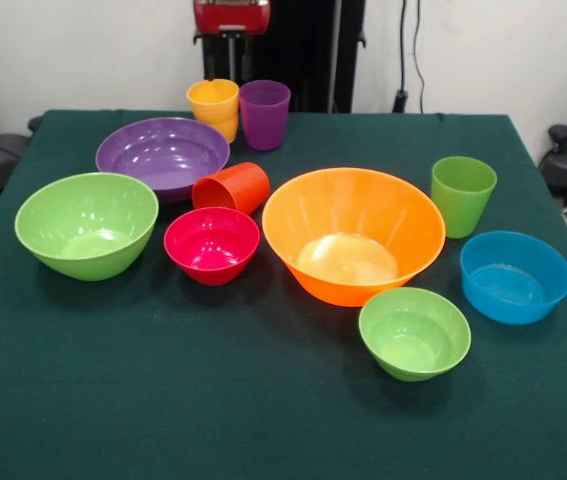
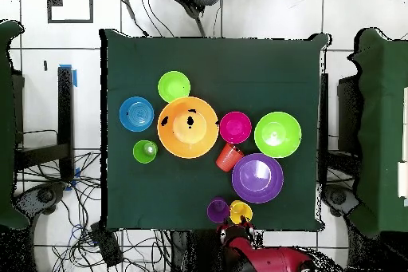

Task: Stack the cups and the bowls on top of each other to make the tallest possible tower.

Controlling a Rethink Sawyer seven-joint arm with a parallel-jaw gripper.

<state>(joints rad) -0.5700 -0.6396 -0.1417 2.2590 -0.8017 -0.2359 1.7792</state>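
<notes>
The arm (image 1: 231, 17) is cut off (top edge), but its pincer is in view.

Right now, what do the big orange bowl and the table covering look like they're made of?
The large orange bowl looks like glossy moulded plastic: smooth walls, with a bright sheen on its inner floor. The table covering looks like dark green matte fabric, with no shine and draped edges, though the weave can't be made out.
</notes>
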